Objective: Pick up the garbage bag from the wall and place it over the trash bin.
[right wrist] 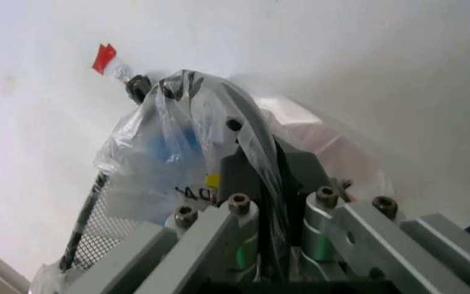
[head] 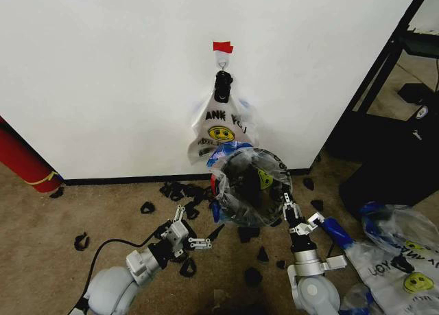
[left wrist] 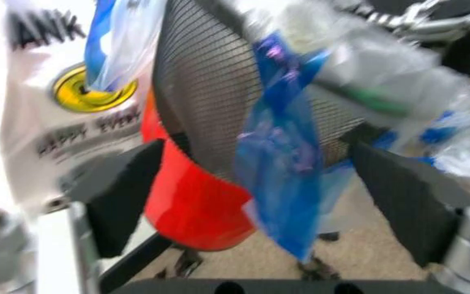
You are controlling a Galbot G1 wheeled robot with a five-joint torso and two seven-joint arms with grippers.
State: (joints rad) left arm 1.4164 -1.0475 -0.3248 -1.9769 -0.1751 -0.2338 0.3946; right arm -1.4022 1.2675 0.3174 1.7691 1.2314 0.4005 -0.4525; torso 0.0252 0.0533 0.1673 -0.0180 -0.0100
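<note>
The trash bin stands on the brown carpet, close to the white wall and its black baseboard. It is black wire mesh with a red bottom. The garbage bag is draped over the bin's top rim. It is thin and see-through, with blue edges, and part of it sinks down inside the bin. A yellow smiley shows inside the bin, right of its middle.

My right gripper is at the rim on my right side. Its jaws are clenched on a fold of the bag, and the plastic runs up between them.

My left gripper is raised well above the carpet, at the bin on my left side. Its jaws are spread apart and hold nothing. The bin's red bottom and a blue flap of the bag hang in front of them.

On the wall above the bin, a bunch of bags with the same print hangs from a black clip under red tape. More bags lie in a pile on the carpet near my right side. Small black clips are scattered on the carpet around the bin.
</note>
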